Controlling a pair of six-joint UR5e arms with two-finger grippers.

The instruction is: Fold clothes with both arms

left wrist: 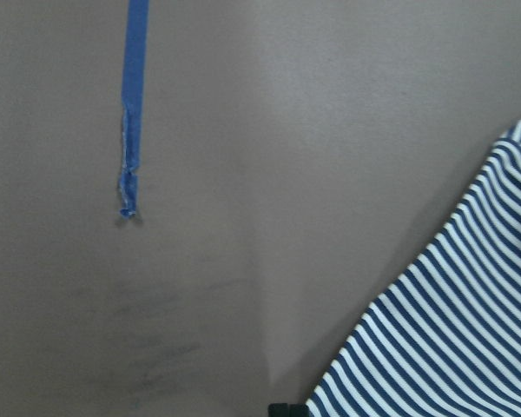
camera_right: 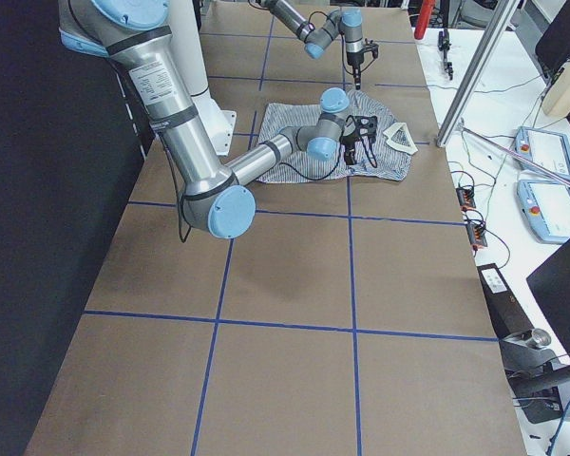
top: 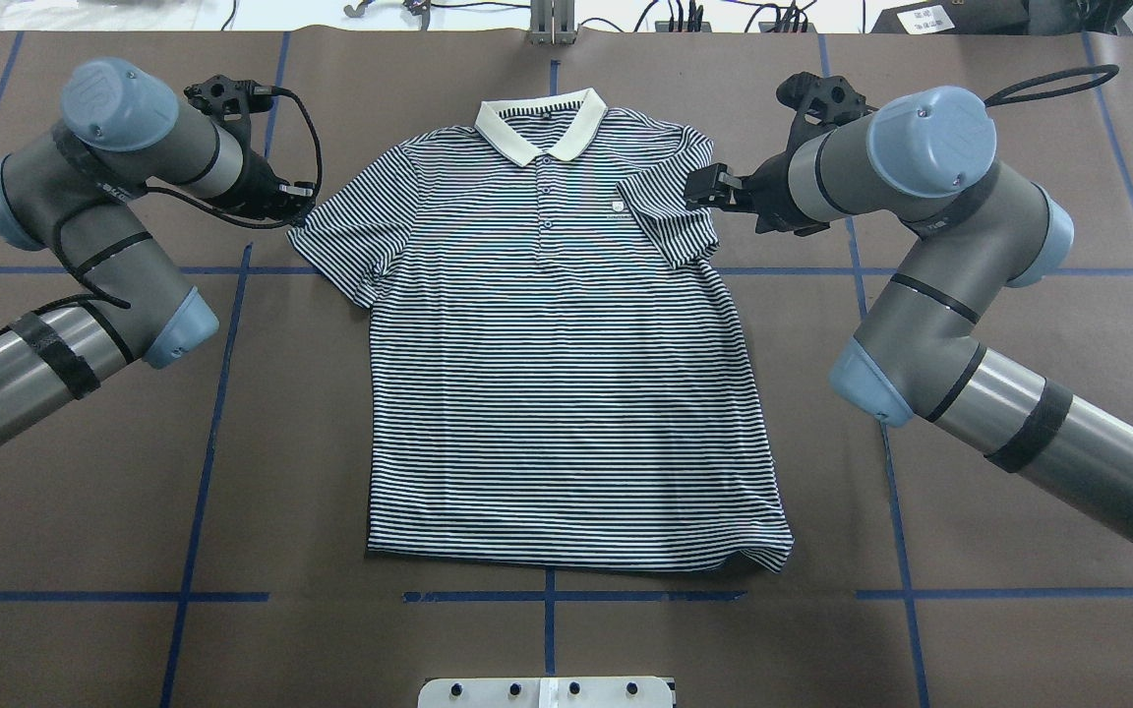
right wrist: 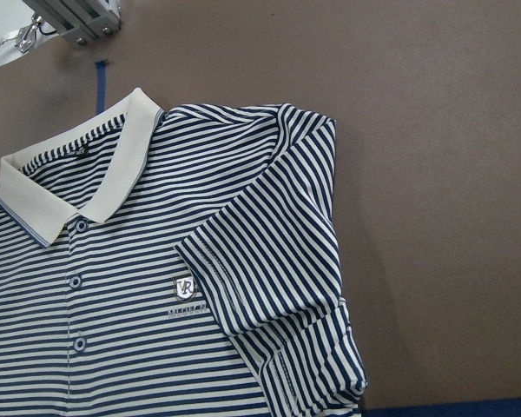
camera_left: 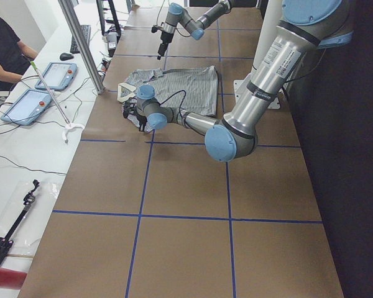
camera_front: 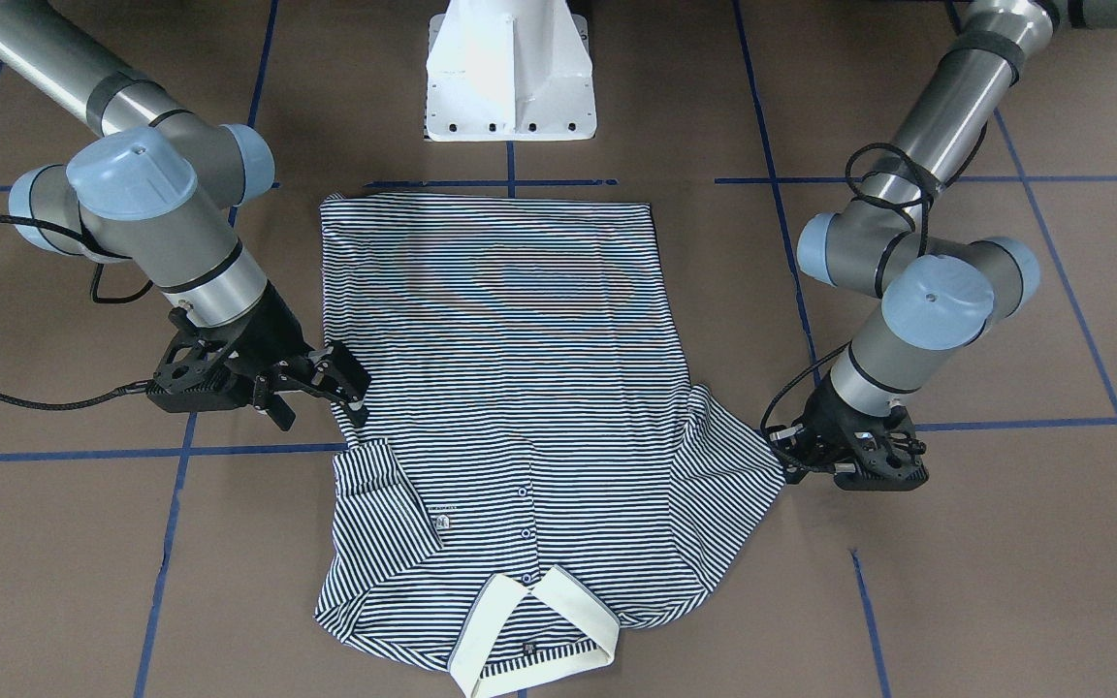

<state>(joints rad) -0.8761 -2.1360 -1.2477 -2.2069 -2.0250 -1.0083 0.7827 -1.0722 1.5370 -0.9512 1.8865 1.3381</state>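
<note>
The striped polo shirt [top: 547, 393] lies flat and face up on the brown table, with its cream collar [top: 539, 123] at the far side from the robot. It also shows in the front view [camera_front: 520, 320]. One sleeve [top: 670, 216] is folded over onto the chest beside the logo, which the right wrist view [right wrist: 278, 287] shows close up. My right gripper [top: 709, 187] is open next to that folded sleeve and holds nothing; the front view [camera_front: 321, 393] shows it too. My left gripper [top: 293, 211] is low at the tip of the other, spread-out sleeve [camera_front: 733, 465]. Its fingers are shut, but I cannot tell whether they hold the sleeve.
The white pedestal base [camera_front: 510, 78] stands past the shirt's hem. Blue tape lines [top: 203, 433] cross the brown table cover. An operator [camera_left: 3, 49] and tablets [camera_left: 53, 74] are at a side bench beyond the collar end.
</note>
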